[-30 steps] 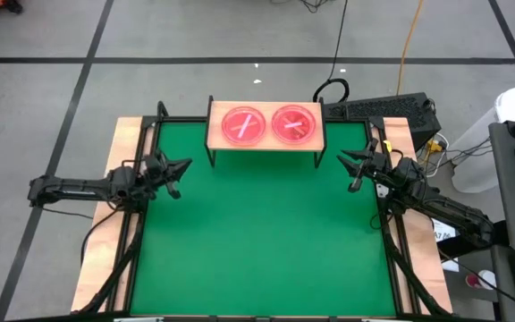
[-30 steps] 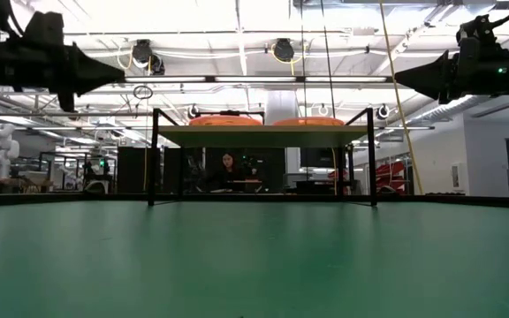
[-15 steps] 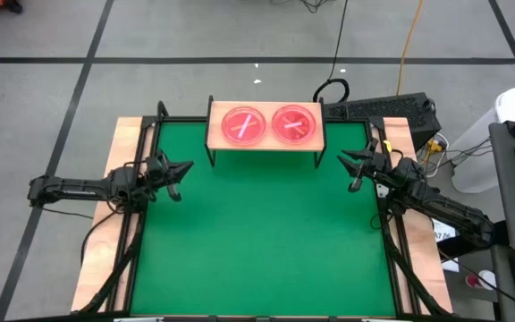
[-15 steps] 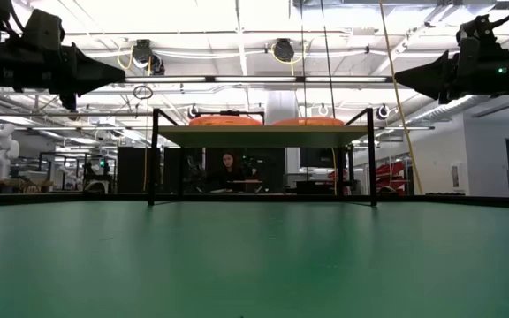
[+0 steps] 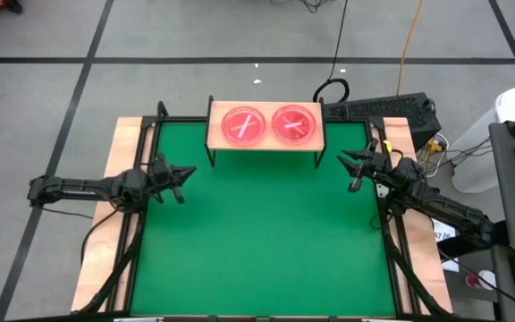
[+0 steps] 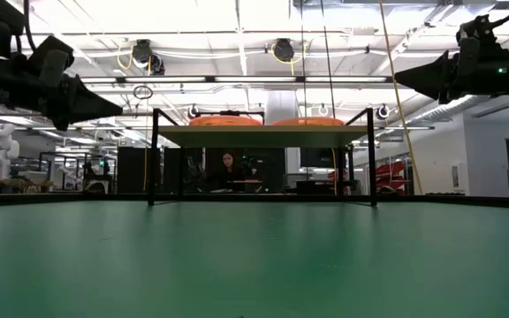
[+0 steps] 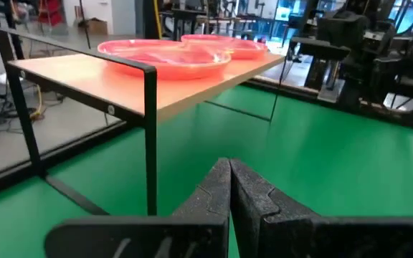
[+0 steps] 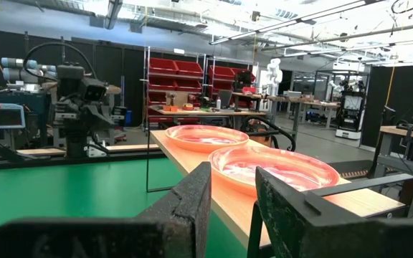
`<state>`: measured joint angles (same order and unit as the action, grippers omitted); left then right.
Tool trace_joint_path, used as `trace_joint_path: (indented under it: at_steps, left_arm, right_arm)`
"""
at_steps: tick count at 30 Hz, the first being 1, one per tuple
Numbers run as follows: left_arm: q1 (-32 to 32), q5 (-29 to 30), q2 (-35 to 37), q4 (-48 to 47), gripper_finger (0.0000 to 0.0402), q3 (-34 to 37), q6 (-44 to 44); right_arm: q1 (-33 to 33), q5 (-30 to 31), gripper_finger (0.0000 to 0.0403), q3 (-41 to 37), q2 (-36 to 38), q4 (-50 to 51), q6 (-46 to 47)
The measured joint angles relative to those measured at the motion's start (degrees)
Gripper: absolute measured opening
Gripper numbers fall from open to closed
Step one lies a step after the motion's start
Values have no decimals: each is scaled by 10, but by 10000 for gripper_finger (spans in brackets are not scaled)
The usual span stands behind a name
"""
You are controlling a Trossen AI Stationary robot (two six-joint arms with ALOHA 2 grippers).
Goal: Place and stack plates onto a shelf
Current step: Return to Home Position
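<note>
The shelf [image 5: 266, 144] is a light-wood board on thin black legs that stands at the middle of the table's far edge. Two pink-red translucent plates lie side by side on it, the left plate [image 5: 243, 125] and the right plate [image 5: 295, 124], each with a pale bar across its centre. From table height they show as orange rims [image 6: 226, 120] [image 6: 309, 121]; whether more plates lie under them I cannot tell. My left gripper [image 5: 191, 171] [image 7: 229, 170] hovers shut at the table's left side. My right gripper [image 5: 340, 159] [image 8: 231, 183] hovers at the right side, slightly open. Both point inward, short of the shelf.
The green mat [image 5: 257, 241] lies bare between the arms, bordered by black rails and wooden side strips [image 5: 119, 148]. A black box and cables sit beyond the far right corner. A person [image 6: 228, 164] shows in the room behind the shelf.
My left gripper has sunk a little and tipped its fingers slightly downward. My right gripper, the shelf and the plates have stayed where they were.
</note>
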<state>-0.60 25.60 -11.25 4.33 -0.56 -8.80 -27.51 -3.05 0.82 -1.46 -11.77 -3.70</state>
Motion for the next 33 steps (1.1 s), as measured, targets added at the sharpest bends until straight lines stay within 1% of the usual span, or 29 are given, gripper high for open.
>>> trace_joint_path:
  at_steps: [5, 8, 12, 15, 16, 33]
  left_arm:
    - [0, -1, -4, -4, 1, -1, -10]
    - [0, -8, -4, -1, 1, -1, 15]
    - [0, -64, -4, 2, 1, -1, 47]
    - [0, -119, -4, 5, 1, -1, 51]
    - [0, -129, -4, 6, 1, -1, 51]
    - [0, -132, -4, 6, 1, -1, 40]
  right_arm:
    - [0, 0, 93, 0, 0, 0, 0]
    - [0, 0, 93, 0, 0, 0, 0]
    - [0, 0, 93, 0, 0, 0, 0]
    - [0, 0, 93, 0, 0, 0, 0]
    - [0, 0, 93, 0, 0, 0, 0]
    - [0, 0, 93, 0, 0, 0, 0]
